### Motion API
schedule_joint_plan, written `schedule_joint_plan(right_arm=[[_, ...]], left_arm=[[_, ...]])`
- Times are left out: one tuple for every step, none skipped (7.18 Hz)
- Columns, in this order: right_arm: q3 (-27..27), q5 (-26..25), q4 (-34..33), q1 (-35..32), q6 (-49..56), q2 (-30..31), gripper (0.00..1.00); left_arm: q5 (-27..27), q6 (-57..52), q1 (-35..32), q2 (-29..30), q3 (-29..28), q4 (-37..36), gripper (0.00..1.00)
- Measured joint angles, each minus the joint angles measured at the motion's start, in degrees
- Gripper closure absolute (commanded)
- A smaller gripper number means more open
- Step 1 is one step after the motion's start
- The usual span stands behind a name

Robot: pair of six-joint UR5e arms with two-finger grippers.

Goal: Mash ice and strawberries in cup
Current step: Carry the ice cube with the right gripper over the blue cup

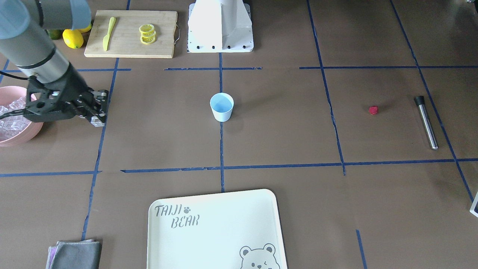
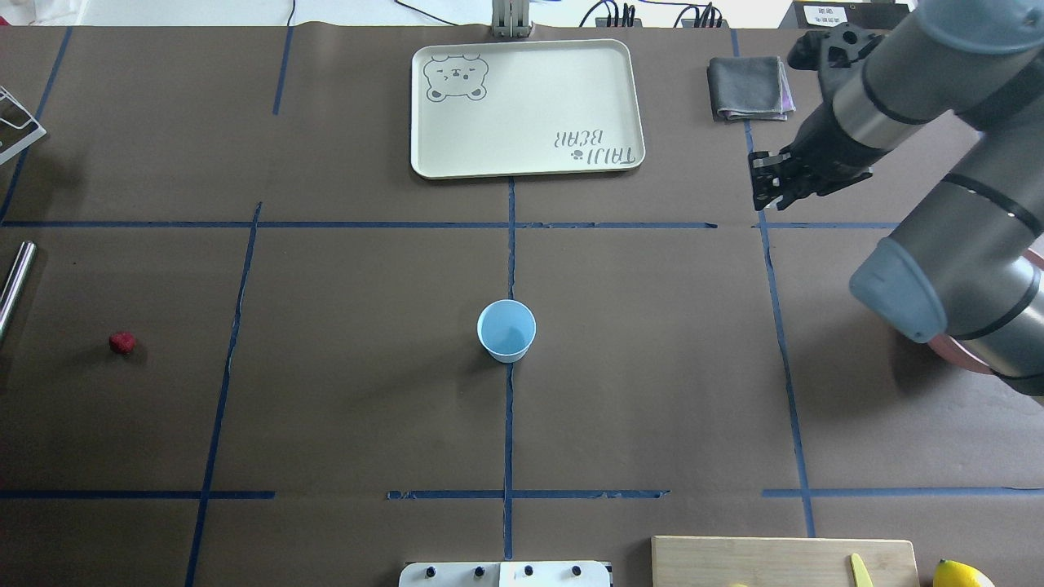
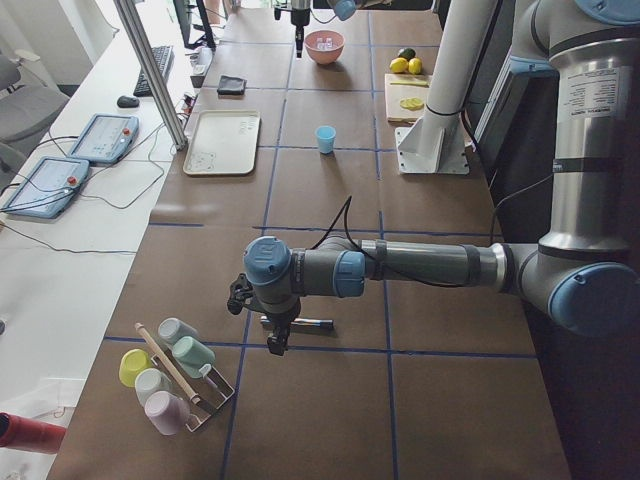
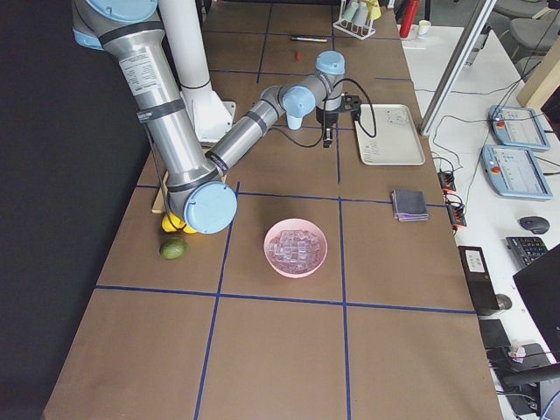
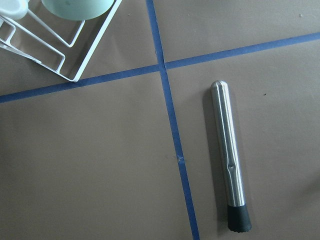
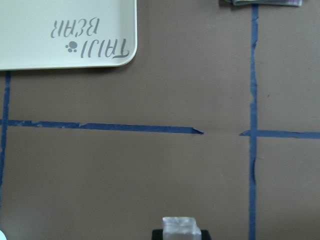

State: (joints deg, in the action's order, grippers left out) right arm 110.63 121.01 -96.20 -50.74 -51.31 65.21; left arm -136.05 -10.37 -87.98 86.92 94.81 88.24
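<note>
The round pink bowl (image 1: 22, 139) held spare ice (image 4: 296, 247), the left gripper (image 3: 273, 343) could not be judged open or closed, the light blue plastic cup (image 1: 222, 107) stood empty mid-table, the bumpy red strawberry (image 1: 373, 110) lay well apart, and the right gripper (image 1: 100, 116) clamped one clear ice cube (image 6: 181, 226).

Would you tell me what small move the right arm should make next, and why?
Probably carry the right end effector sideways toward the light blue cup and stop above its mouth. It grips an ice cube near the pink bowl, and the cup looks empty, some way off from it.
</note>
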Motion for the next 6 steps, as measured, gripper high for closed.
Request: schedule_joint_plan(right_arm=[[-0.2, -3.6, -0.8, 4.3, -5.2, -2.6, 1.0], [-0.6, -7.9, -2.3, 8.7, -10.9, -5.4, 1.0], [-1.8, -11.8, -3.8, 12.9, -16.2, -8.9, 1.0], [-3.7, -14.4, -4.7, 16.4, -20.6, -12.8, 1.0], [-6.4, -16.4, -5.1, 19.1, -24.0, -16.8, 1.0], [-10.0, -18.2, -5.2, 21.5, -26.5, -20.6, 1.0]], left_arm=[[0.0, 0.0, 0.0, 0.0, 0.2, 0.0, 0.0], [0.0, 0.0, 0.0, -0.1, 0.2, 0.0, 0.0], [0.0, 0.0, 0.0, -0.1, 0.3, 0.0, 0.0], [0.0, 0.0, 0.0, -0.1, 0.3, -0.1, 0.0], [0.0, 0.0, 0.0, -0.1, 0.3, -0.1, 0.0], [0.0, 0.0, 0.0, -0.1, 0.3, -0.1, 0.0]])
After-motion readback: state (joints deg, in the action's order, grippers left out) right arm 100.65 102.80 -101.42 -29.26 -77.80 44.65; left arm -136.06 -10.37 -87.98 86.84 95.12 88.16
